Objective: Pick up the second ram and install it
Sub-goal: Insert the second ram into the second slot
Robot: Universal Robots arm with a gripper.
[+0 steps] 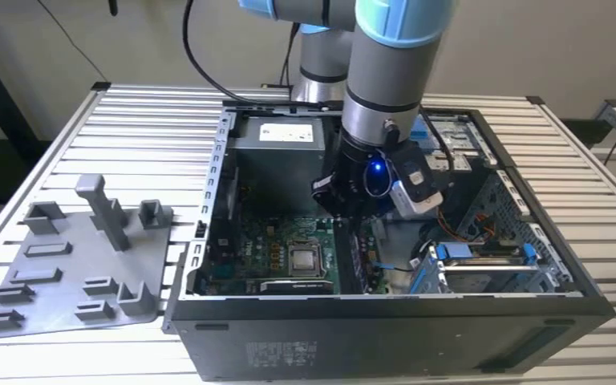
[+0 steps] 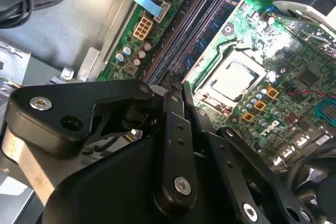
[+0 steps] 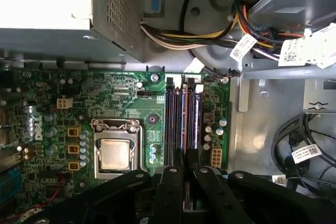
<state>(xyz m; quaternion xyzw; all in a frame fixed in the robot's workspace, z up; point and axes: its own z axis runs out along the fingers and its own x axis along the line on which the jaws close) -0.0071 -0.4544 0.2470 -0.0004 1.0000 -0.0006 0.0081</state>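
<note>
Quick look at the open PC case (image 1: 394, 337) sitting on the slatted table (image 1: 147, 120). In the exterior view the arm is reached down into the middle of the case. The gripper (image 1: 342, 210) is parked right over the motherboard (image 1: 246, 255), with the CPU socket (image 1: 305, 258) at roughly 7 o'clock from it and the power supply (image 1: 281, 132) at about 11 o'clock. The grey fixture plate (image 1: 73, 273) is left lying outside the case, off at 9 o'clock.

In the first wrist view the second ram (image 3: 184, 124) is seen edge-on as a thin purplish strip, stood upright in one of the memory slots. Another stick (image 3: 195, 114) is seated in a slot just beside it. The two black fingers (image 3: 173, 174) are pulled in tight around the middle of the second ram, so it's pinched between them with barely any gap. Whether the stick is fully clicked down can't be told. The fingertips are shown meeting over the slot rows in the second wrist view too.
</note>
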